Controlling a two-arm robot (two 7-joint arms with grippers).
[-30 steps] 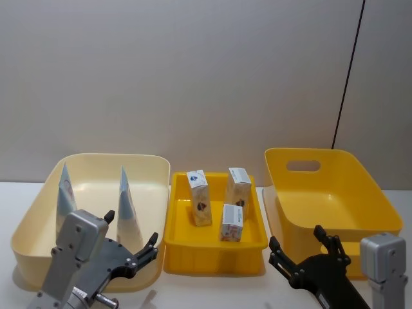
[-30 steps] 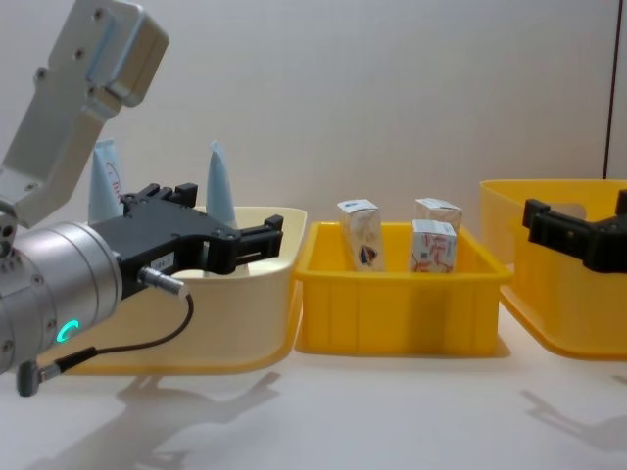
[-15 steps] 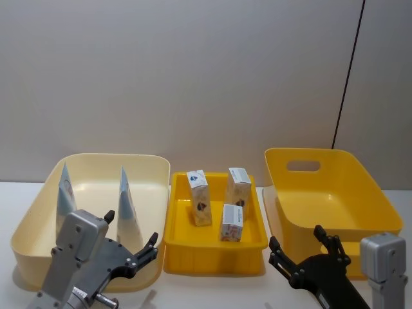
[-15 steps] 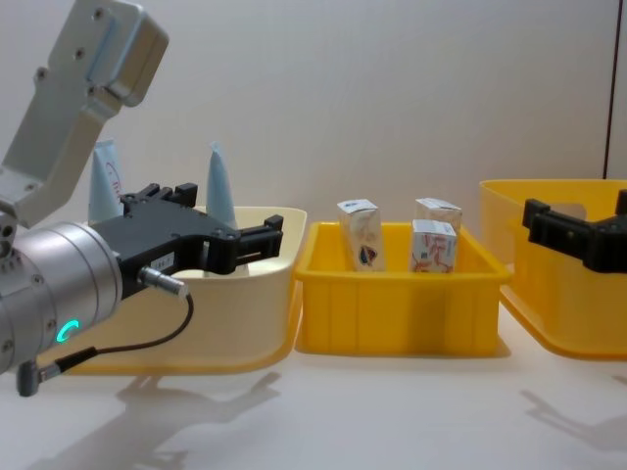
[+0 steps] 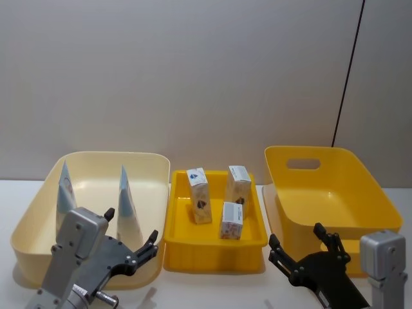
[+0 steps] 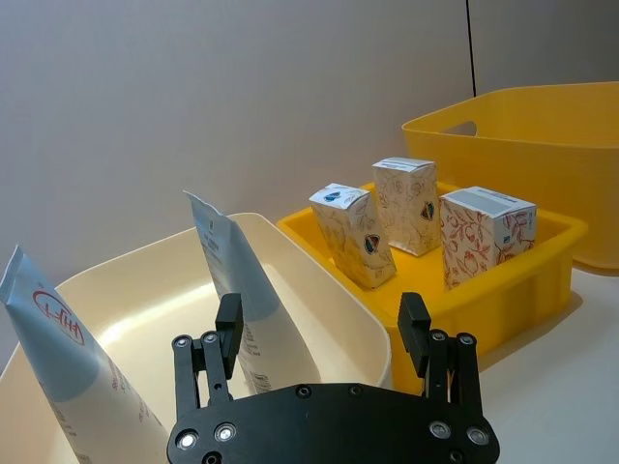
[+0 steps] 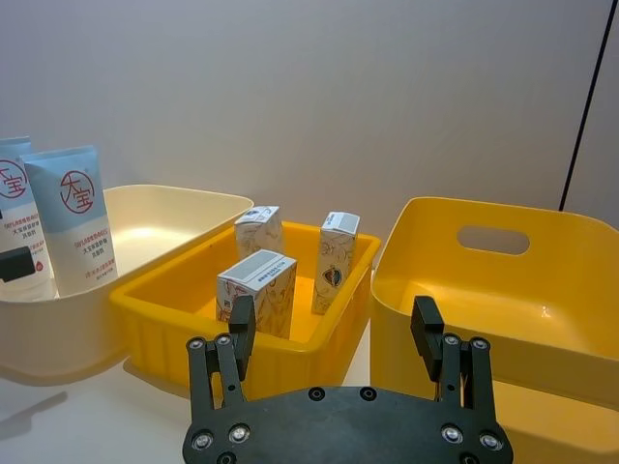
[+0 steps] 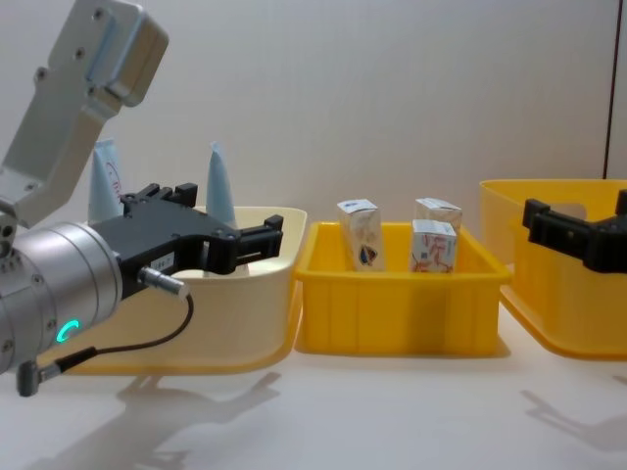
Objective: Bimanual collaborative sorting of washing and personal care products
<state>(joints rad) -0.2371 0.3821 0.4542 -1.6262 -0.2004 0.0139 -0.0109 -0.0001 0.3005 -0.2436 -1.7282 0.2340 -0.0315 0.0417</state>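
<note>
The left gripper, fingers spread and empty, is hovering at the near rim of the cream tub, making it the nearer arm to the 2 tubes standing upright just beyond it, while the right gripper, likewise spread, is hanging beside the yellow tray holding 3 cartons.

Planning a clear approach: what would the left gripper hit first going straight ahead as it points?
Likely the nearer tube standing in the cream tub, just beyond the open left gripper; depth is unclear, so the tub's rim could come first.
</note>
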